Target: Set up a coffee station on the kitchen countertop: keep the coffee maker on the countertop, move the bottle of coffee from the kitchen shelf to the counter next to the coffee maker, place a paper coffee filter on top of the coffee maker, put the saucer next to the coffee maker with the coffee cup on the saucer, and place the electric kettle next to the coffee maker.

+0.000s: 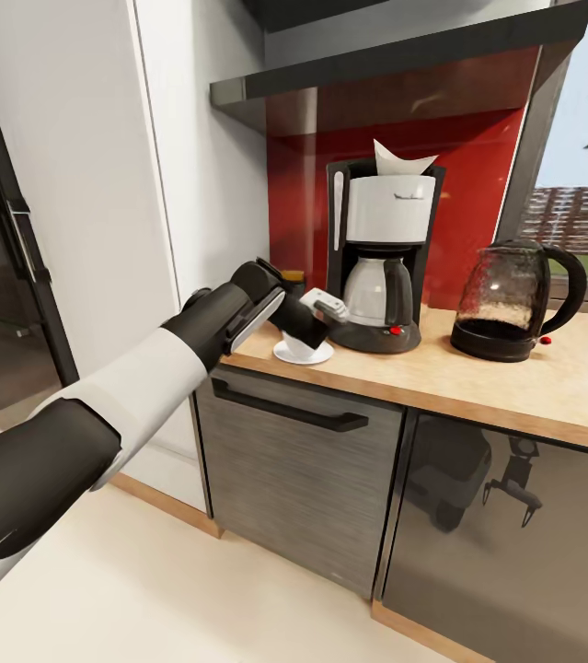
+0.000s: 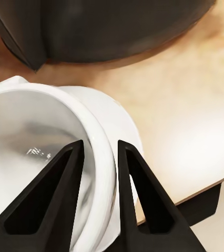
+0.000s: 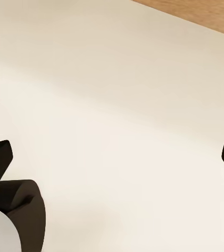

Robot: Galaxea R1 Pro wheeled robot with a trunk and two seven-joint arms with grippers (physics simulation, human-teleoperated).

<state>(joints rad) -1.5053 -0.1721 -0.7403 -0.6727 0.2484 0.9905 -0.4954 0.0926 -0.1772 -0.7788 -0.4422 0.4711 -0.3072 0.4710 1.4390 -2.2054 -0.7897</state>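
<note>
The coffee cup (image 2: 33, 131) stands on the white saucer (image 2: 123, 123) on the kitchen countertop (image 1: 514, 382), just left of the coffee maker (image 1: 381, 262). My left gripper (image 2: 100, 144) is shut on the cup's rim, one finger inside and one outside. In the head view that gripper (image 1: 310, 324) covers most of the cup above the saucer (image 1: 307, 355). A paper coffee filter (image 1: 402, 158) sits on top of the coffee maker. To its right stands the electric kettle (image 1: 510, 304). The kitchen shelf (image 1: 376, 69) runs overhead. My right gripper (image 3: 117, 149) hangs open over the floor.
A small tan-topped object (image 1: 292, 276) peeks out behind my left wrist, too hidden to identify. A white wall panel (image 1: 201, 166) borders the counter's left end. Dark cabinet fronts with a bar handle (image 1: 289, 410) lie below. A window (image 1: 583, 184) is at the right.
</note>
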